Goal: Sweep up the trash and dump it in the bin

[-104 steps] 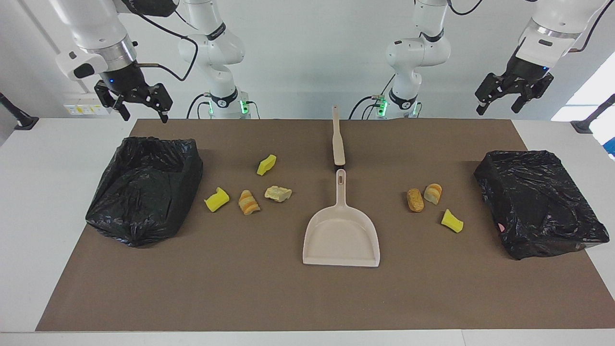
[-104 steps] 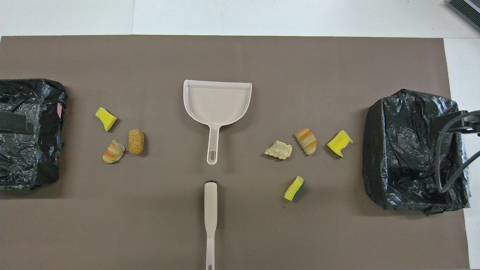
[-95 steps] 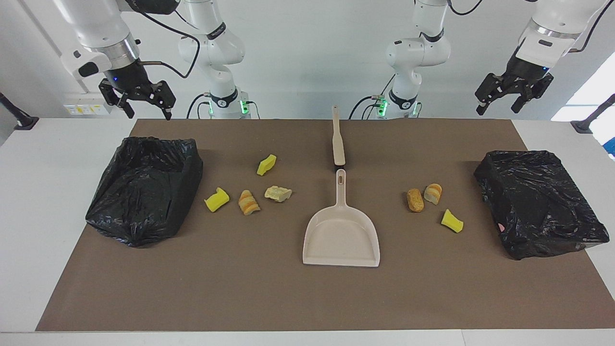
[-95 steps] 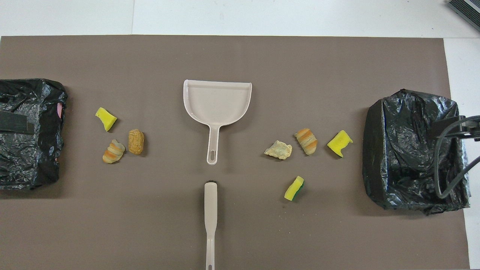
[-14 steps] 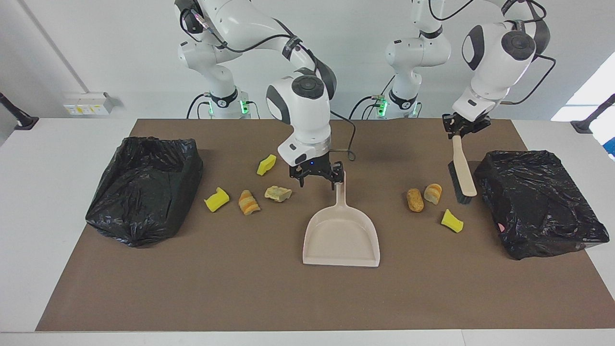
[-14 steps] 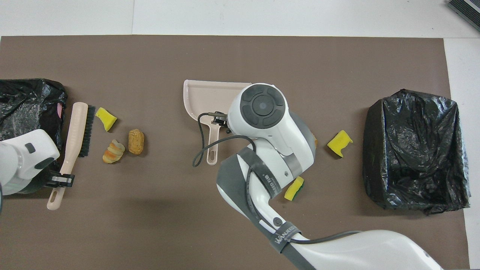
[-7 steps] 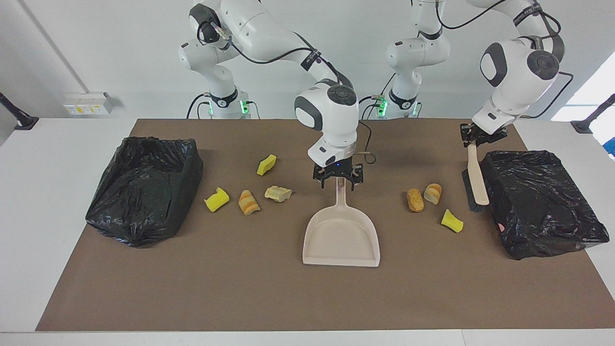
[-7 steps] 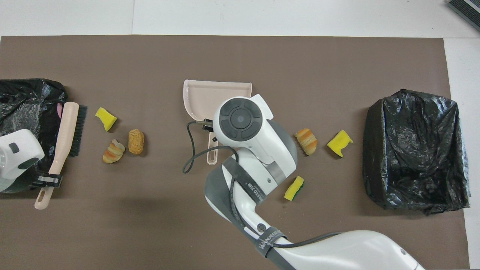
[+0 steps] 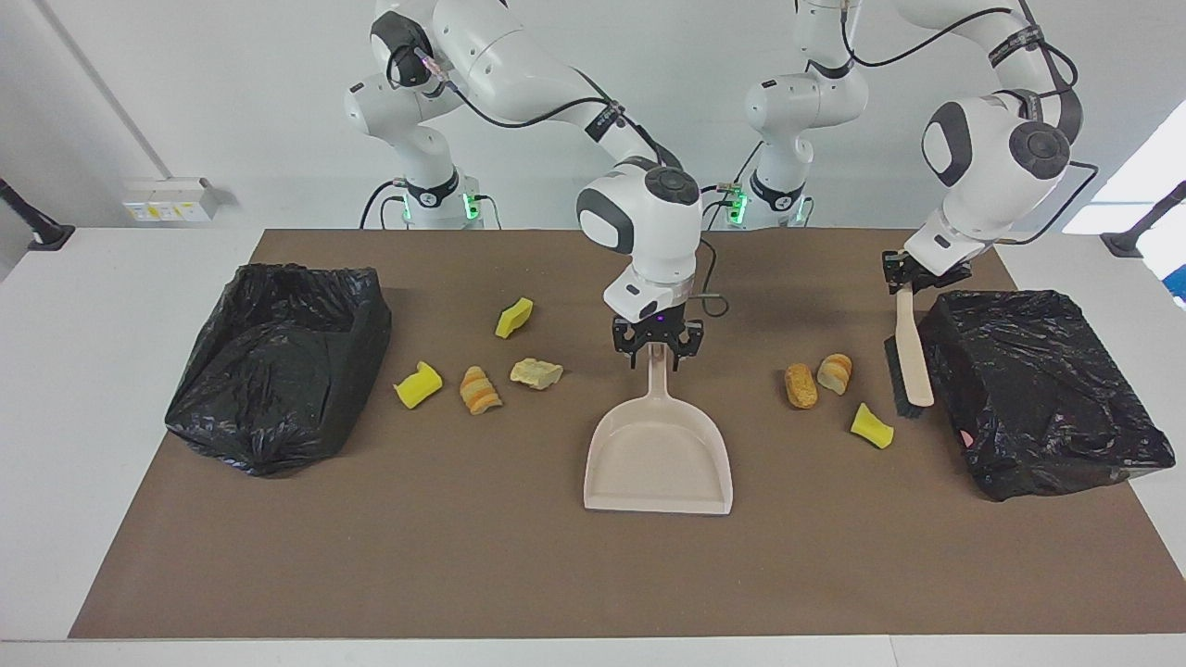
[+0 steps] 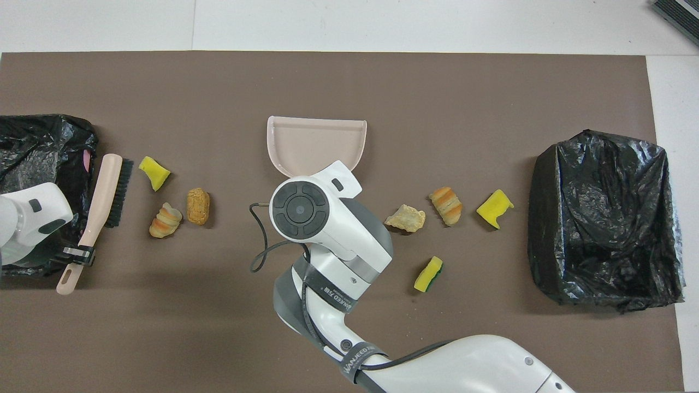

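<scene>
The beige dustpan (image 9: 660,454) lies flat mid-mat, its mouth away from the robots. My right gripper (image 9: 657,350) is down at the end of its handle, open, with a finger on each side. My left gripper (image 9: 906,275) is shut on the handle of the beige brush (image 9: 913,361), which hangs beside the bin (image 9: 1042,389) at the left arm's end. Three pieces of trash lie near the brush: a tan lump (image 9: 801,385), a striped lump (image 9: 835,371) and a yellow chunk (image 9: 872,426). Several more trash pieces (image 9: 479,390) lie toward the right arm's end.
A second black-bagged bin (image 9: 278,361) stands at the right arm's end of the brown mat (image 9: 463,556). In the overhead view the right arm (image 10: 327,229) covers the dustpan's handle.
My right gripper has moved onto the dustpan's handle and its jaws have narrowed around it. My left gripper has carried the brush a little nearer the three pieces. The dustpan has not moved.
</scene>
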